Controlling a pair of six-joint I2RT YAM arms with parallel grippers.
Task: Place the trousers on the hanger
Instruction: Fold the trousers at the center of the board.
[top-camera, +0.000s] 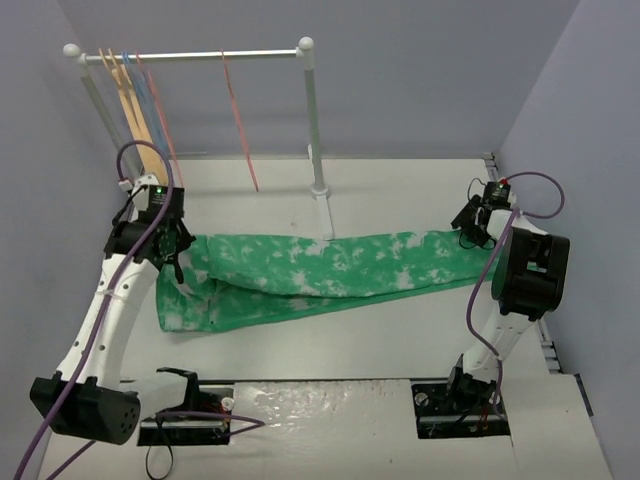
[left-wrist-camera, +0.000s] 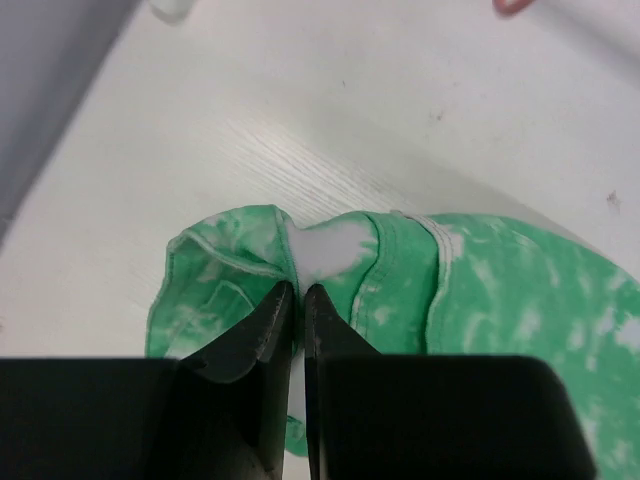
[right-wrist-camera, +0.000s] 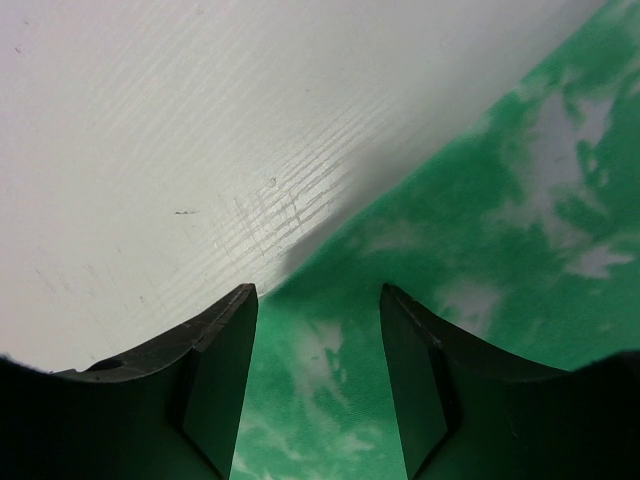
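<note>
The green tie-dye trousers lie flat across the table, waist end at the left and legs running to the right. My left gripper is at the waist end, and in the left wrist view the gripper is shut on a fold of the trousers at the waistband. My right gripper hovers over the leg ends. In the right wrist view that gripper stands open just above the trousers, near their edge. The thin pink hanger hangs alone on the rail.
A white clothes rail on a post stands at the back. A tan wooden hanger and light blue wire hangers hang bunched at its left end. Grey walls close in on both sides.
</note>
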